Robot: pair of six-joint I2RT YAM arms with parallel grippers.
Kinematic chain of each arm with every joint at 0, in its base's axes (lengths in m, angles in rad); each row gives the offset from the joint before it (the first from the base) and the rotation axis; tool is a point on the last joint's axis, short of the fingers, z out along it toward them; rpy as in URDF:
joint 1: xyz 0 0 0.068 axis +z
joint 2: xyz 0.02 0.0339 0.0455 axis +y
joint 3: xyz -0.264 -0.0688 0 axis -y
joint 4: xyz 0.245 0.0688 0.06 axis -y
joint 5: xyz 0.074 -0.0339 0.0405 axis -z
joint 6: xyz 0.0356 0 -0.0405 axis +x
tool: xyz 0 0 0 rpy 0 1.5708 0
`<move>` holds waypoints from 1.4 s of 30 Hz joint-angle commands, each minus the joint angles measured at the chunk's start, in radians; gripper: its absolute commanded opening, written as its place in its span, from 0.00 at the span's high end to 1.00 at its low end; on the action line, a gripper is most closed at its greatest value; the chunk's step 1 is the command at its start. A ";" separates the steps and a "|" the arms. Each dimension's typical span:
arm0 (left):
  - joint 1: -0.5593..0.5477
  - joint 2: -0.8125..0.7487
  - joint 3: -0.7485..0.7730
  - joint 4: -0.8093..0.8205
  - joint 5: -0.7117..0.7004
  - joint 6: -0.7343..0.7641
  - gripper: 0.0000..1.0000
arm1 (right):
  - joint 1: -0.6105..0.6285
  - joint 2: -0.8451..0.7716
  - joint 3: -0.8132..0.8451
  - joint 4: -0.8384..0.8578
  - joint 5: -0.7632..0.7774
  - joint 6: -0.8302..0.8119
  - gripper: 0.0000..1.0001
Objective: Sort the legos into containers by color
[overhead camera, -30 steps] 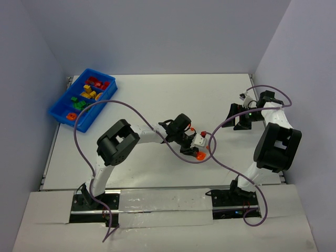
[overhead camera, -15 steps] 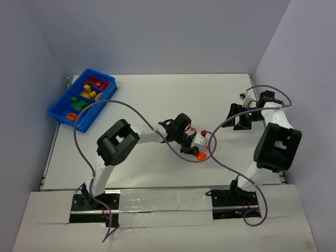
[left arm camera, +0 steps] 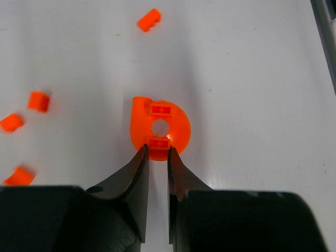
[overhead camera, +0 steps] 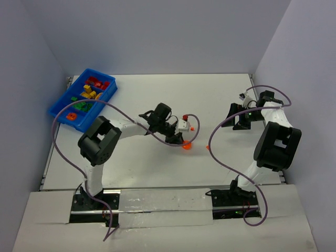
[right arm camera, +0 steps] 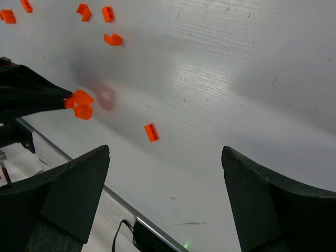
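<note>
The round orange piece (left arm camera: 160, 126) is flat, with a hole in the middle and a little bump on 1 side. The left gripper (left arm camera: 158, 157) pinches its near edge, with both fingers pressed tight on the rim. In the right wrist view a soft shadow lies on the table (overhead camera: 157, 94) beside the piece, so it looks lifted a little off the top, but that view is blurry and I cannot be sure. From above, the piece (overhead camera: 186, 146) is near the middle of the table, well apart from the blue bin (overhead camera: 63, 113) at the far left corner.

Around the piece lie small orange bits (left arm camera: 38, 101). The left wrist view shows 4 of them, all loose on the table and not touching the piece. The right wrist view shows more of them.

The bin has many bricks in it. Red ones (overhead camera: 97, 83) sit at the far end, then yellow ones (overhead camera: 89, 93), then green ones (overhead camera: 80, 105), and something orange (overhead camera: 70, 116) sits at the near end. So I think most of the sorting is done. What is left is orange: this round piece and the little bits.

The right gripper (right arm camera: 164, 157) holds nothing. Its fingers stand wide apart above the right side of the table.
</note>
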 commanded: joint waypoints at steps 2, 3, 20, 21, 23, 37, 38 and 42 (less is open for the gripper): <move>0.146 -0.173 -0.053 -0.084 0.050 -0.012 1.00 | 0.024 0.001 0.064 -0.004 -0.029 0.013 0.06; 0.184 -0.195 -0.069 -0.112 0.048 -0.004 1.00 | 0.031 0.001 0.067 -0.002 -0.028 0.018 0.06; 0.902 -0.526 -0.113 -0.656 0.136 0.329 1.00 | 0.320 -0.003 0.079 0.101 0.031 0.126 0.06; 0.957 -0.516 -0.104 -0.698 0.141 0.390 1.00 | 0.331 0.005 0.086 0.102 0.032 0.128 0.06; 1.073 -0.496 -0.076 -0.788 0.145 0.469 1.00 | 0.347 0.017 0.098 0.101 0.035 0.129 0.06; 1.447 -0.263 0.172 -0.792 0.098 0.527 1.00 | 0.366 0.048 0.104 0.099 0.040 0.133 0.06; 1.447 -0.258 0.172 -0.767 0.087 0.511 1.00 | 0.366 0.048 0.102 0.099 0.042 0.133 0.06; 1.447 -0.214 0.197 -0.664 0.033 0.406 1.00 | 0.366 0.047 0.101 0.099 0.046 0.131 0.06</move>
